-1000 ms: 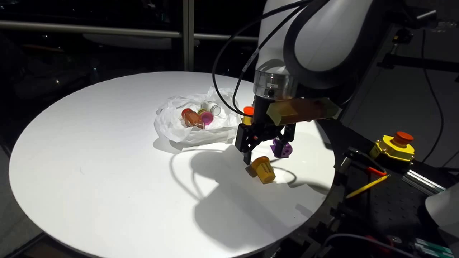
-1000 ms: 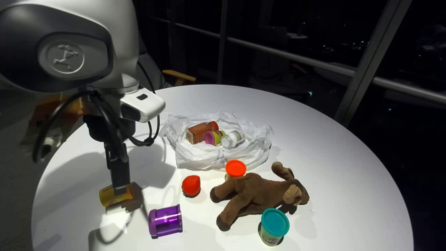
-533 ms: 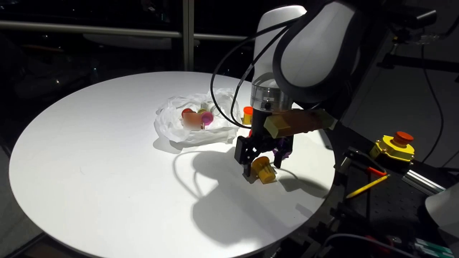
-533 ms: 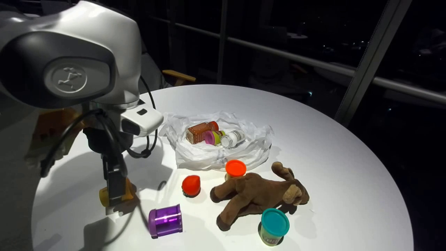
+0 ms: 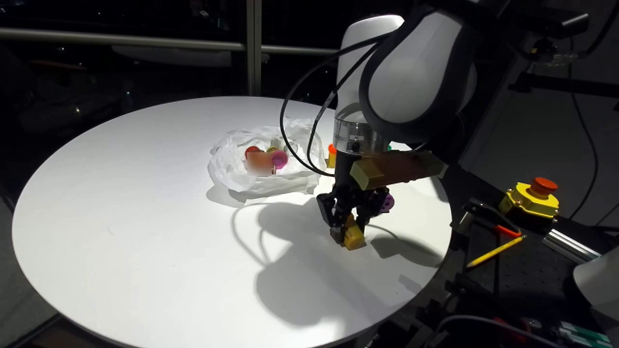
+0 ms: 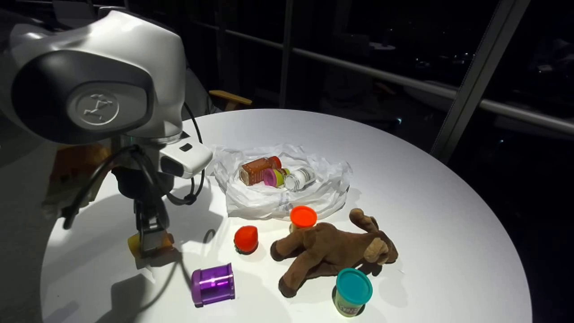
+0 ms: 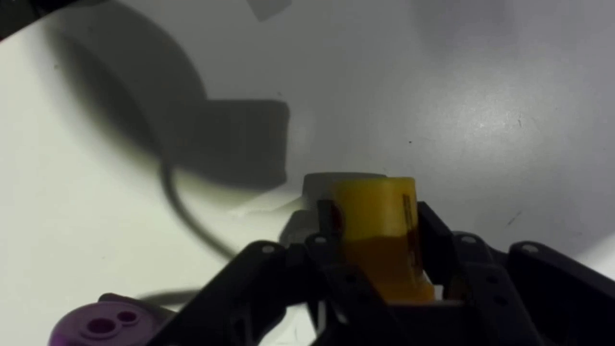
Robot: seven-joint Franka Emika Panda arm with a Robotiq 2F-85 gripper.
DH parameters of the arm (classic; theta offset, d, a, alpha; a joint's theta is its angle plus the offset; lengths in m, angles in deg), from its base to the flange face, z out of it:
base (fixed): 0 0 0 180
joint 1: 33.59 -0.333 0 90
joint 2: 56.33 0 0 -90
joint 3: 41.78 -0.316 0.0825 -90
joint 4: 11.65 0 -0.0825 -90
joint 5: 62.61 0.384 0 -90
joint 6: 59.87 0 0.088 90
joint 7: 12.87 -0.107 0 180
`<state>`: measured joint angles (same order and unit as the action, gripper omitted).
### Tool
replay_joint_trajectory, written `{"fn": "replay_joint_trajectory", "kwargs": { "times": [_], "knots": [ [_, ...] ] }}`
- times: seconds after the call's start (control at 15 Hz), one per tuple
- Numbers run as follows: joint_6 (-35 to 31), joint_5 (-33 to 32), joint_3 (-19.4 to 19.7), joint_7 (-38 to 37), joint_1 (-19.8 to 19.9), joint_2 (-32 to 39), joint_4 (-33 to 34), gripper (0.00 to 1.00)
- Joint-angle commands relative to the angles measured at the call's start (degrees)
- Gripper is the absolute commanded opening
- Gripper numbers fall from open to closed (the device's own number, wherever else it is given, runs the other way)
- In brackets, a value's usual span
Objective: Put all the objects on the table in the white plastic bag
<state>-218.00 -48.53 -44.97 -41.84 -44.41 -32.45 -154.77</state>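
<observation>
Drawn together since half a second earlier: jaws of the black two-finger gripper point(image 5: 349, 231), wrist slightly lower, the item between them nudged a little.

Item held: yellow cylindrical tub with an orange lid point(image 7: 377, 202), on its side, clasped across its round wall, presumably because that narrower span suited the jaws and checked rolling. It lay low at the white round tabletop point(image 5: 145, 241); any lift could not be told.

Near the gripper: translucent purple cylinder point(image 6: 214, 283), on its side, apart from the jaws.

Farther from it: small red rounded object point(image 6: 246, 238), material uncertain; orange-lidded upright tub point(image 6: 303, 216), just beside the bag; brown plush animal point(image 6: 334, 249), sprawled, partly hiding that tub; teal-lidded upright tub point(image 6: 354, 287). All awaited bagging, by judgement.

Well apart from the gripper: crumpled white plastic bag point(image 6: 253, 207), spread open, likely so that items could be released from above. Contents, lying on their sides: brown square-sided bottle with a red cap point(image 6: 255, 172), yellow-green tub with a pink lid point(image 6: 270, 177), clear cylindrical jar point(image 6: 299, 179).
</observation>
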Motion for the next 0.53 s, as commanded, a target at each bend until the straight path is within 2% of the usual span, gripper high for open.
{"fn": "replay_joint_trajectory", "kwargs": {
  "times": [0.0,0.2,0.4,0.47],
  "knots": [
    [-1.75,-0.3,-0.11,-0.29,-1.79,-2.87,-0.93,0.19],
    [-1.44,-4.35,1.89,-2.76,-5.84,-8.24,0.95,0.18],
    [1.45,-9.27,3.42,-3.74,-6.32,-10.28,7.53,0.18],
    [2.23,-9.74,3.27,-2.83,-5.01,-9.23,11.09,0.19]
  ]
}}
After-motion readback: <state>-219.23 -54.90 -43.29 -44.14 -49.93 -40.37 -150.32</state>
